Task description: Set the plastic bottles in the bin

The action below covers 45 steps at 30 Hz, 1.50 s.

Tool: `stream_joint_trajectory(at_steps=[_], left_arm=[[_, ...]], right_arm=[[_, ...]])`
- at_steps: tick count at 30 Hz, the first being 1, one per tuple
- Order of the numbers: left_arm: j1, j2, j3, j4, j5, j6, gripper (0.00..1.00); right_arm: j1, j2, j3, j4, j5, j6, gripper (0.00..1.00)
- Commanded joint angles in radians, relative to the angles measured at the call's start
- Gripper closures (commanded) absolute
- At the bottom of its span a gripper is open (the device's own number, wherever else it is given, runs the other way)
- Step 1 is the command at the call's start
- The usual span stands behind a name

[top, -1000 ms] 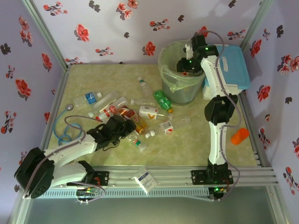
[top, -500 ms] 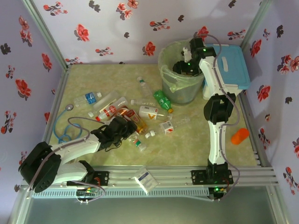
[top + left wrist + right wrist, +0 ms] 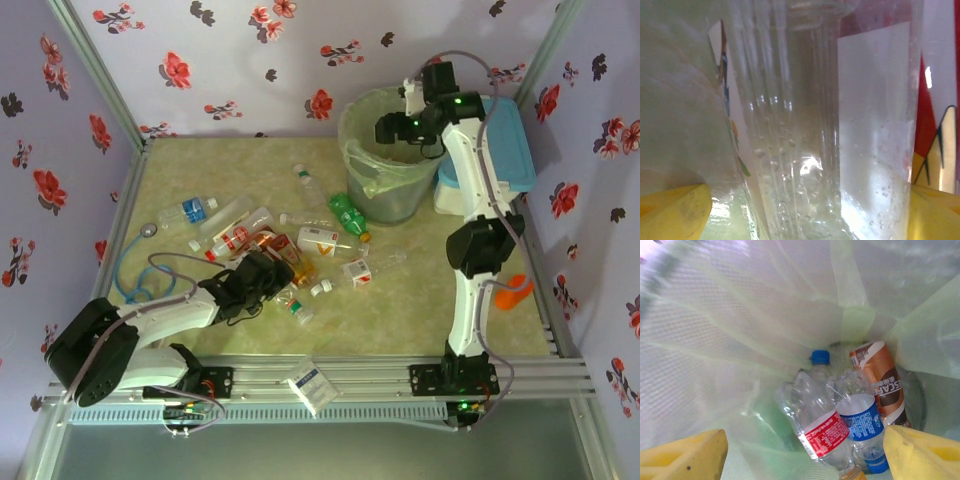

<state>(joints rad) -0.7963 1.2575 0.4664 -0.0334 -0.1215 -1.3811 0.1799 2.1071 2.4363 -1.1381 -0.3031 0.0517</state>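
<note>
Right wrist view: right gripper point(image 3: 805, 454) spread wide, empty, above bin point(image 3: 740, 340).
In bin: red-label bottle point(image 3: 824, 434), blue-label bottle point(image 3: 860, 419), axes about 11 to 5.
Left gripper point(image 3: 810, 210): wide, astride clear bottle point(image 3: 790, 125), axis 12 to 6.
Bottle pile point(image 3: 318, 238): 8 o'clock of bin.

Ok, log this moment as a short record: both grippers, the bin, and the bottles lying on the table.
left gripper: open, down at the bottle pile, a clear bottle between its fingers
right gripper: open, nothing in it, above the bin
inside the bin: red-label bottle, blue-label bottle, brown-label bottle
on the table: the pile, plus a green bottle by the bin's base
task: not finished
</note>
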Motion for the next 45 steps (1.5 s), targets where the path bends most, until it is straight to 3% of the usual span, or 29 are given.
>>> stream_joint_trajectory(at_steps=[1, 11, 18, 26, 30, 34, 38, 45], left_arm=[[-0.015, 0.049, -0.041, 0.058, 0.016, -0.033, 0.06], [-0.015, 0.020, -0.047, 0.038, -0.001, -0.034, 0.29], [-0.012, -0.095, 0.007, -0.072, -0.057, 0.060, 0.44], [0.043, -0.221, 0.106, -0.073, -0.050, 0.419, 0.45], [0.060, -0.237, 0.184, -0.029, 0.026, 0.670, 0.45], [0.073, -0.215, 0.246, 0.018, 0.129, 0.855, 0.46], [0.078, -0.185, 0.300, 0.061, 0.224, 0.939, 0.45], [0.111, -0.131, 0.316, 0.158, 0.326, 0.921, 0.47]], right_arm=[[-0.007, -0.086, -0.041, 0.049, 0.002, 0.020, 0.18], [-0.005, -0.337, -0.318, 0.220, -0.061, 0.078, 0.18], [0.010, -0.468, -0.463, 0.264, -0.087, 0.103, 0.18], [0.098, -0.654, -0.681, 0.353, -0.166, 0.145, 0.17], [0.177, -0.692, -0.764, 0.408, -0.188, 0.184, 0.17], [0.329, -0.746, -0.925, 0.669, -0.172, 0.243, 0.17], [0.447, -0.716, -0.969, 0.783, -0.102, 0.292, 0.16], [0.494, -0.612, -0.977, 0.816, -0.095, 0.348, 0.15]])
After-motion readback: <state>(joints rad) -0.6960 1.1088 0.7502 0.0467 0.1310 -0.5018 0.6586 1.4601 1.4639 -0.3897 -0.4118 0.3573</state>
